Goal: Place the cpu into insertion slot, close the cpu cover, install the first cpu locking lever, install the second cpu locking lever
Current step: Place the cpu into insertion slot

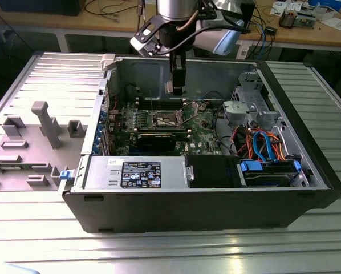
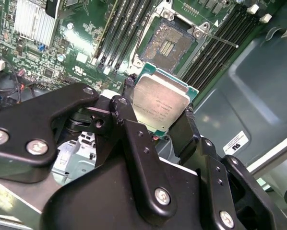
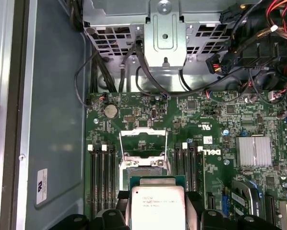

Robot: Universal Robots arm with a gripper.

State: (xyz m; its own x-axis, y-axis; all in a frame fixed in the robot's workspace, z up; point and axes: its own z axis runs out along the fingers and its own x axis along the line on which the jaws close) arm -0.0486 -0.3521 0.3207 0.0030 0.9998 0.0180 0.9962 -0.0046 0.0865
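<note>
Exterior view: the pincer (image 1: 177, 88) hangs above the motherboard (image 1: 203, 124). Second wrist view: it grips the cpu (image 2: 161, 103), apart from the empty insertion slot (image 2: 168, 44). First wrist view: the cpu cover (image 3: 143, 132) stands open; every step seems left.

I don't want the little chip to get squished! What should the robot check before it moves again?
1. Grip on the cpu: ok. The gripper is shut on two opposite edges of it.
2. Nothing lying in the insertion slot: ok. Its contact field shows bare.
3. The cpu cover out of the way: ok. It stands swung open in the first wrist view.
4. The cpu seated in the slot: not ok. It is held apart from it.
5. The cpu turned the right way round for the slot: cannot tell.
</note>
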